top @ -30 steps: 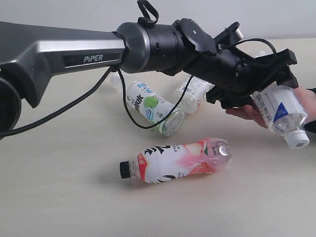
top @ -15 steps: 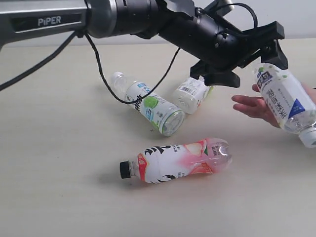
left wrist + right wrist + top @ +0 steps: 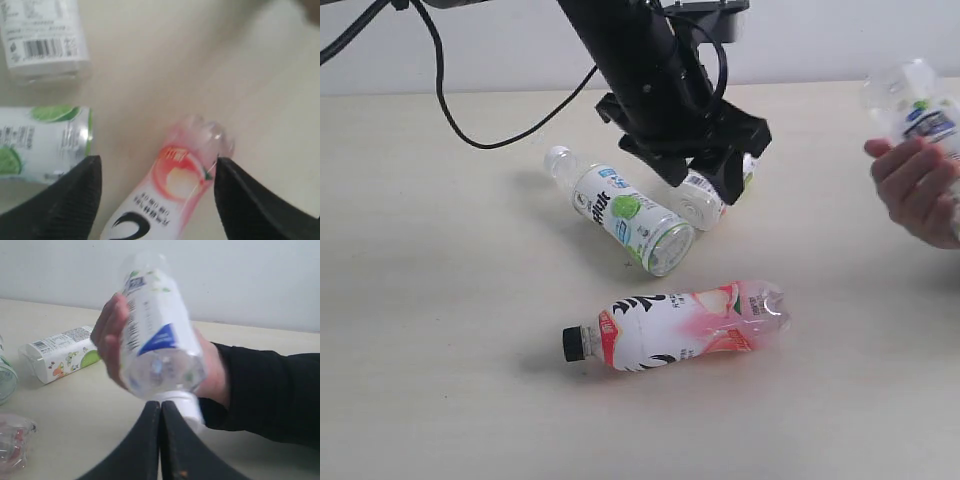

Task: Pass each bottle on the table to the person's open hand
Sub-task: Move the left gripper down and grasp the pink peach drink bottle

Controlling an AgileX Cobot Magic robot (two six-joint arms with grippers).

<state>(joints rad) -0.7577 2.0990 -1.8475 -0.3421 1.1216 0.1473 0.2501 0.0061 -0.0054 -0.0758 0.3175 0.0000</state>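
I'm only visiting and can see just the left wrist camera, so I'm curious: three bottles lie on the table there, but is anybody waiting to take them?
Observer: Yes, a person's hand at the right edge of the exterior view holds a fourth bottle, blue-marked.
Visitor: Which end of the pink bottle is cut off for me?
Observer: Its neck end, with a black cap, lying away from the hand.
Visitor: And the other arm?
Observer: The right arm's jaws are shut, empty, aimed toward that held bottle.
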